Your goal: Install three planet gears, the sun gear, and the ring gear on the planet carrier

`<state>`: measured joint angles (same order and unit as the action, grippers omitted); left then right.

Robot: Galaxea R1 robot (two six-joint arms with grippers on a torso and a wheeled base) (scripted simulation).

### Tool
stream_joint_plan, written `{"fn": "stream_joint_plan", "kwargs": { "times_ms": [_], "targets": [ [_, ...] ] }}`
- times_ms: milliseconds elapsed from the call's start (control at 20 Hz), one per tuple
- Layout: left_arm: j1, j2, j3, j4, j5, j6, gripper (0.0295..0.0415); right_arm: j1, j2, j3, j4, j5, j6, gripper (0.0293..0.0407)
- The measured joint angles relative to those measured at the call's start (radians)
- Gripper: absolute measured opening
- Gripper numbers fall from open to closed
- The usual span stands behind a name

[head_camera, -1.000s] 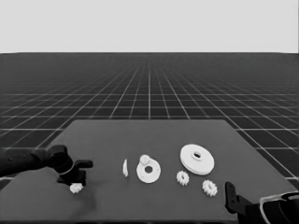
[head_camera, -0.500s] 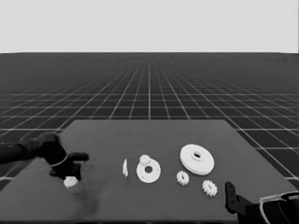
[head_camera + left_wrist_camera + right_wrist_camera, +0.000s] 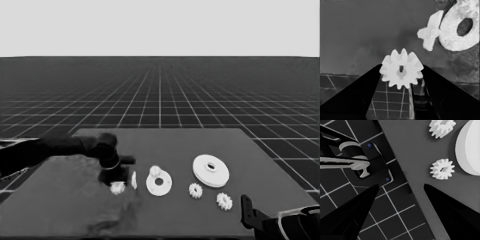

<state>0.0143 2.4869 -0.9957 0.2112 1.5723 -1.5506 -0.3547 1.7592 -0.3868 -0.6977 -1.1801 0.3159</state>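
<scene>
- The left gripper (image 3: pixel 116 181) is over the table's left-centre, arm reaching in from nine o'clock. Its two fingers close from either side on a small toothed gear (image 3: pixel 401 72); the left wrist view shows the teeth seated against both wedges.
- In the head view that same gear (image 3: pixel 117 188) shows as a white blob just under the black gripper. Whether it is lifted clear of the table cannot be told.
- The smaller round part (image 3: pixel 159 183) lies at three o'clock from the gripper, near it. Another gear (image 3: pixel 154 171) sits on its rim at about eleven o'clock, apparently already installed.
- The thin white piece (image 3: pixel 134 180) stands between the gripper and the smaller round part, close to both, so the carry probably has to pass over or round it.
- The larger round part (image 3: pixel 211 170) lies farther toward three o'clock, well apart, likely waiting until the gears are on.
- Two loose gears (image 3: pixel 195 190) and (image 3: pixel 224 201) lie near its five- and seven-o'clock side.
- The right gripper (image 3: pixel 250 215) waits at the head view's five-o'clock corner, jaws spread wide and empty.
- Both wrist views show the dark machinery (image 3: pixel 367 165) past the table edge.
</scene>
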Motion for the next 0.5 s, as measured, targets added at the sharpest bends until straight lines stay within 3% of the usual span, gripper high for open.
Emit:
{"fn": "stream_joint_plan", "kwargs": {
  "times_ms": [50,150,400,500],
  "targets": [
    [-0.002,0.189,-0.112,-0.01,0.007,-0.039,0.0313,0.0,0.0,0.0,0.0,0.0,0.0,0.0385],
    [-0.004,0.351,-0.277,-0.018,-0.001,-0.013,0.0313,0.0,0.0,0.0,0.0,0.0,0.0,0.0385],
    [-0.003,0.423,-0.379,-0.022,-0.008,0.021,0.0312,0.0,0.0,0.0,0.0,0.0,0.0,0.0385],
    [0.11,0.436,-0.437,0.091,-0.024,0.062,0.0313,0.0,0.0,0.0,0.0,0.0,0.0,0.0385]
  ]
}}
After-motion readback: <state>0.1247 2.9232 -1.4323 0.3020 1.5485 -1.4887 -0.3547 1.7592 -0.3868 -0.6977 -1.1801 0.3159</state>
